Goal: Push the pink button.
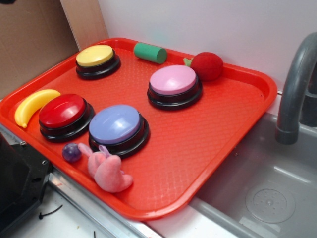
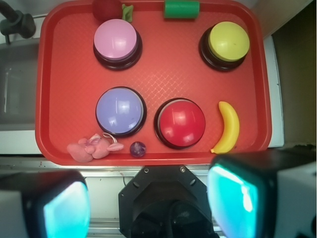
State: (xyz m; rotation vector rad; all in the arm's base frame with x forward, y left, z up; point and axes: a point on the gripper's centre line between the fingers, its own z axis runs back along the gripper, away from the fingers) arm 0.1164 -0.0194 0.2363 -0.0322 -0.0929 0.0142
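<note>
Pink button [image 2: 117,41] untouched at 11 o'clock of the red tray [image 2: 168,74] in the wrist view — hand [image 2: 148,203] high above the near rim, fingers wide apart and holding nothing.

Flanked by a red plush ball [image 2: 107,8] just beyond at 12 o'clock, a lavender-blue button [image 2: 120,111] nearer at 7 o'clock, a yellow button [image 2: 229,42] well off at 3 o'clock. Further out: red button [image 2: 181,123], banana [image 2: 228,127], green cylinder [image 2: 181,9], fuzzy pink toy [image 2: 92,148], small purple ball [image 2: 137,148]. Best approach, probably — travel forward and left over the lavender-blue dome without dipping, centre above the pink dome, then straight down. Worth closing the fingers first for one firm contact point; an off-centre press risks sliding off the curved top or nudging the ball.
</note>
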